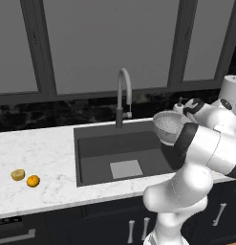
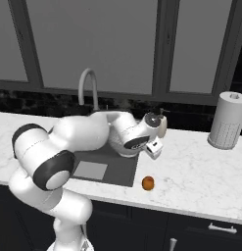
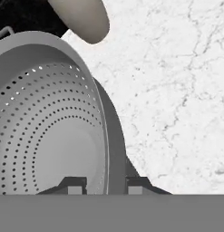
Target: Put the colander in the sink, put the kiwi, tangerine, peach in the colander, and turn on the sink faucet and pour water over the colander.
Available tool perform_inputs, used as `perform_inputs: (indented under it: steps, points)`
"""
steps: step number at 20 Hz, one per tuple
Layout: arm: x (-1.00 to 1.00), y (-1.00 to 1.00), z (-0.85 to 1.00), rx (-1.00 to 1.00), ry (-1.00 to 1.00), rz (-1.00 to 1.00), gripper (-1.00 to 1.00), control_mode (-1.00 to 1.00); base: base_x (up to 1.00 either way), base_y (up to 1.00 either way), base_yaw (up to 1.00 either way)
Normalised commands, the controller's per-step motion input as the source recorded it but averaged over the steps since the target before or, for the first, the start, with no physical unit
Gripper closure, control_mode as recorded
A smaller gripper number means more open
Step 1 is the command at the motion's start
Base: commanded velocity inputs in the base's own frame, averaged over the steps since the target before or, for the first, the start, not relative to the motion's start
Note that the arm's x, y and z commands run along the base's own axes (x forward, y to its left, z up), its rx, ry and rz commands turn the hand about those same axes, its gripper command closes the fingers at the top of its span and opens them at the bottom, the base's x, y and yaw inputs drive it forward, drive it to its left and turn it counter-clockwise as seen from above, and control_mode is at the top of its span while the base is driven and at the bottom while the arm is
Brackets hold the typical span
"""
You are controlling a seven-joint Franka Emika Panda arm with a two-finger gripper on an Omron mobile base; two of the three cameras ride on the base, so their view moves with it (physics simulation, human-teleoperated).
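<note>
Colander [image 3: 50, 127], a pale silvery round bowl dotted with perforation rings, rim gripped between closed jaws

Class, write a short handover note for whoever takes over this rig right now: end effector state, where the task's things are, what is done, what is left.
End effector: shut on the colander rim, one finger inside, one outside.
Colander: held up over the sink's right end, not set down.
Kiwi and an orange fruit: counter left of sink. Another orange fruit: counter right of sink.
Faucet: no water running.
Done: colander picked up.
Left: place it in the sink, load fruit, turn on water.
</note>
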Motion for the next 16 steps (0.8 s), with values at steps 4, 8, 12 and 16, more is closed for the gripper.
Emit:
perform_inputs:
  steps: [4, 8, 12, 16]
  points:
    - [0.19, 0.98, 0.0, -0.01, 0.15, 0.24, 1.0, -1.0, 0.0, 0.0, 0.0]
    - [0.08, 0.81, -0.14, 0.03, 0.22, 0.21, 1.0, -1.0, 0.0, 0.0, 0.0]
    - [0.07, 0.47, -0.36, 0.19, 0.16, 0.15, 1.0, -1.0, 0.0, 0.0, 0.0]
    - [0.0, 0.26, -0.42, 0.18, 0.01, 0.07, 1.0, -1.0, 0.0, 0.0, 0.0]
